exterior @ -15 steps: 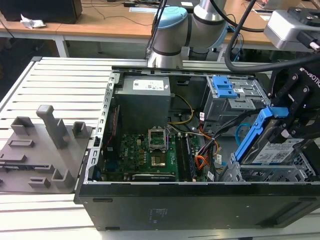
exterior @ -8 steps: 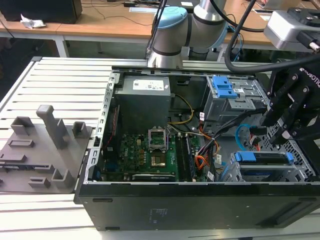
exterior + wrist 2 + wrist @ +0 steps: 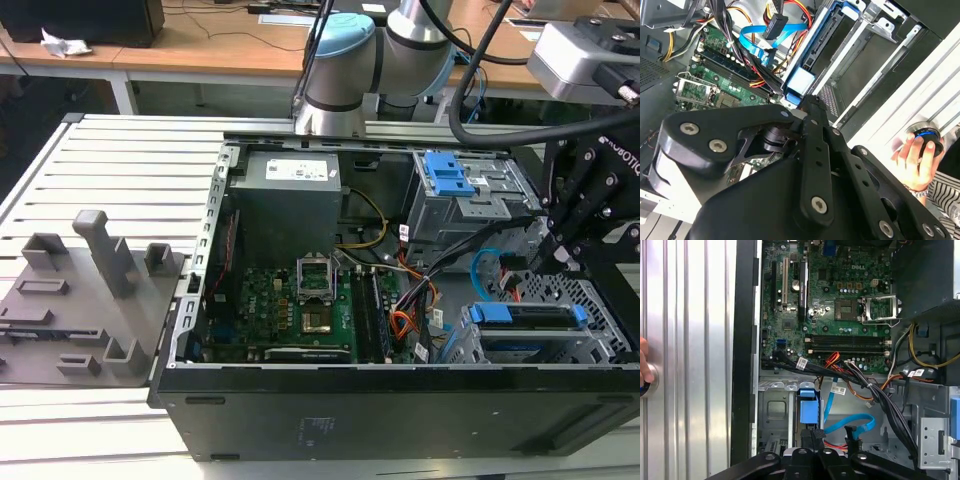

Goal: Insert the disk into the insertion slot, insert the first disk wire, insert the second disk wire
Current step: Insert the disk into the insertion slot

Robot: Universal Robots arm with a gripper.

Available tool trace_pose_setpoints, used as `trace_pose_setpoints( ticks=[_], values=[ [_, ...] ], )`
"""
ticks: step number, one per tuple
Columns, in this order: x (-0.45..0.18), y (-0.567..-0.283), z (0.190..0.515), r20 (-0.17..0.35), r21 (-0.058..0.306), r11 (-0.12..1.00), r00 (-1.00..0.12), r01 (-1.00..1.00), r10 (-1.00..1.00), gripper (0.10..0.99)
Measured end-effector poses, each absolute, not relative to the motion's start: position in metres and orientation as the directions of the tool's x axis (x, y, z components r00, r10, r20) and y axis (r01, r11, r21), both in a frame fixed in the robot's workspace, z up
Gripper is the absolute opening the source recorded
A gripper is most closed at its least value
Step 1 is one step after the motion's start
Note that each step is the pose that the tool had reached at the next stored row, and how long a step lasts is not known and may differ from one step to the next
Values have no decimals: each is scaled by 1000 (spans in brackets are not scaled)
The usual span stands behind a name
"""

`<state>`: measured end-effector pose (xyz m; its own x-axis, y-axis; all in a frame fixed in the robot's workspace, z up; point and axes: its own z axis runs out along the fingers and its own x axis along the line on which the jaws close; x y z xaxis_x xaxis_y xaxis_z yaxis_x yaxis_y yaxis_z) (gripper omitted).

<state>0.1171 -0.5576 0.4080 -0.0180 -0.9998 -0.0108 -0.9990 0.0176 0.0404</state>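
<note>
disk (image 3: 525, 316) in the insertion slot (image 3: 606, 332), gripper (image 3: 552, 262) near it

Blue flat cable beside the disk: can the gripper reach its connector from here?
Probably yes. In the first wrist view the blue flat cable lies uncovered right next to the gripper; the black wire bundle runs close by and may crowd it.

The tall grey bay (image 3: 455, 215) stands close beside my gripper (image 3: 556, 258). A black cable bundle (image 3: 875, 392) and a loose blue cable (image 3: 862, 418) cross the space next to the disk (image 3: 808, 412); room over the motherboard (image 3: 840, 315) is open.
</note>
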Motion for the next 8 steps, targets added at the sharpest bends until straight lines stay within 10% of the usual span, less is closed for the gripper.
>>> trace_pose_setpoints(
  ticks=[8],
  values=[
    [117, -558, 408, -11, 40, 18, -18, -999, -1000, 106]
  ],
)
